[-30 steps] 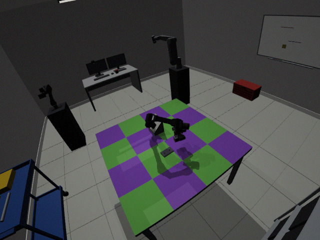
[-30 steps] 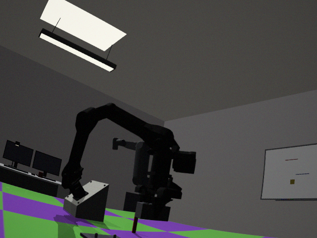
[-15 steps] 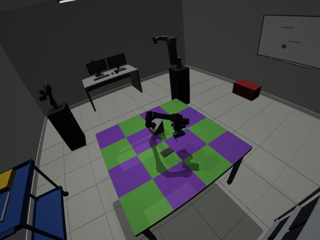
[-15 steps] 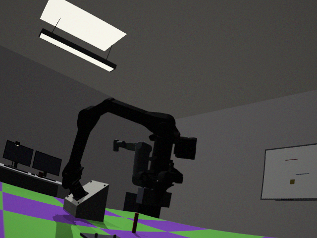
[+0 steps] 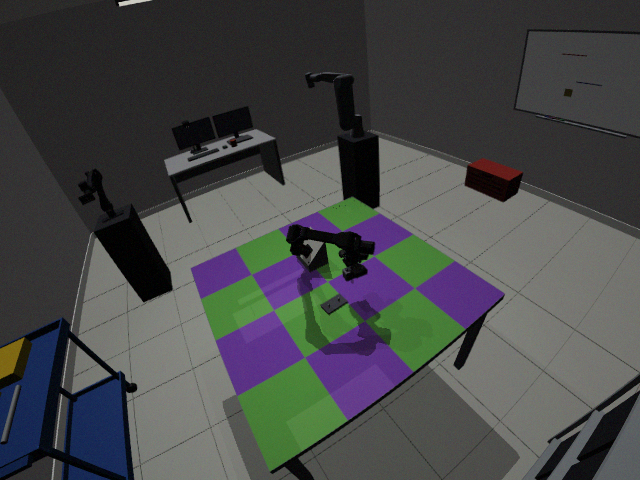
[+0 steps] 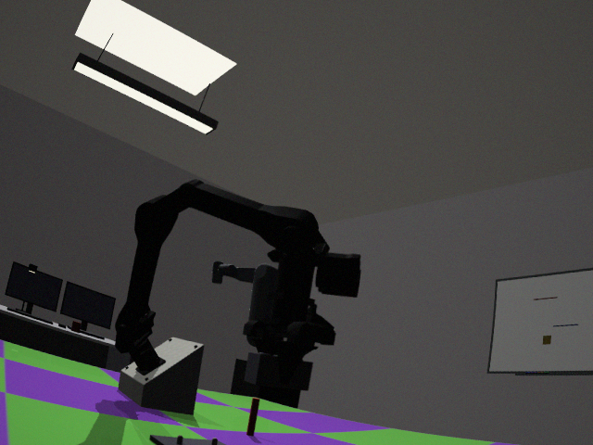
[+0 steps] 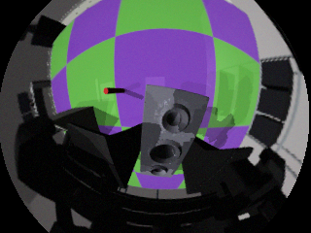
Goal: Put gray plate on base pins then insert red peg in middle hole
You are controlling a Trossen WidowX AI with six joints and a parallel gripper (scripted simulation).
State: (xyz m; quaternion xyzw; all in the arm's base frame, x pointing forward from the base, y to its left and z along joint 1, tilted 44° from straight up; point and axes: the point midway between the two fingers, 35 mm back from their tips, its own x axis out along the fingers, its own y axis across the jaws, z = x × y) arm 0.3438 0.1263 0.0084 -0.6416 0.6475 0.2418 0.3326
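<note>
My gripper [image 5: 354, 272] [image 6: 277, 378] [image 7: 162, 127] is shut on the gray plate [image 7: 173, 105] and holds it level in the air above the checkered table [image 5: 361, 382]. In the wrist view, the plate's holes show between my fingers. The dark base [image 5: 333, 304] [image 6: 179, 438] with its two pins lies on the table, in front of and below my gripper. The red peg [image 6: 252, 415] [image 7: 119, 91] stands upright on the table beside the base, apart from my gripper.
The arm's gray wedge mount [image 5: 316, 256] [image 6: 165, 378] sits at the back of the table. A black pedestal with another arm [image 5: 357, 165] stands just behind the table's far edge. The table's right edge [image 5: 485, 310] is well away from my gripper.
</note>
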